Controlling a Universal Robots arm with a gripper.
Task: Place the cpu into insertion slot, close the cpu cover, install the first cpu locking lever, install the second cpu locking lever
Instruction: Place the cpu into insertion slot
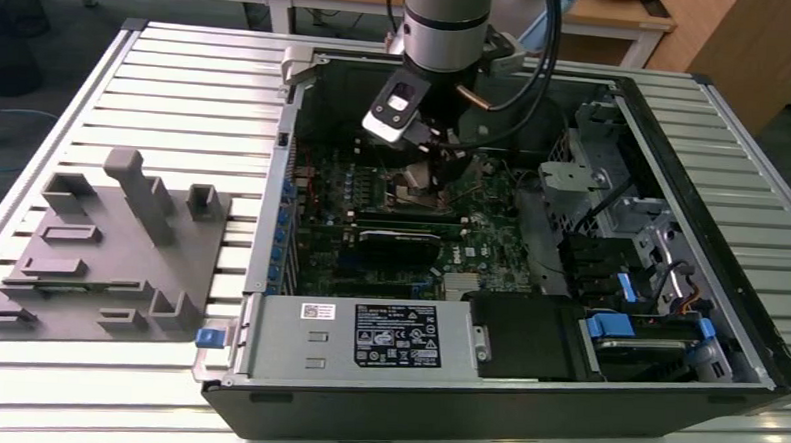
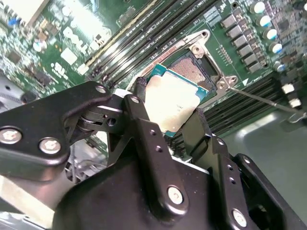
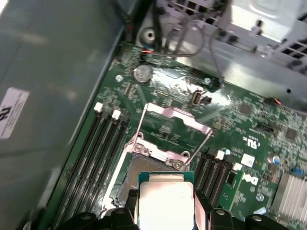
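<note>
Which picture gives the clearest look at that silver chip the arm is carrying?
The second wrist view: the cpu shows its silvery top and green edge, held by the gripper close to the insertion slot. The first wrist view cuts the cpu off at the picture's edge. In the exterior view the arm hides it.

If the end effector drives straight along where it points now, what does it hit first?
Likely the open socket: the end effector points down at it, clamped on the chip, so the chip would touch first. The cover is flipped back, out of the line. Gap unclear.
</note>
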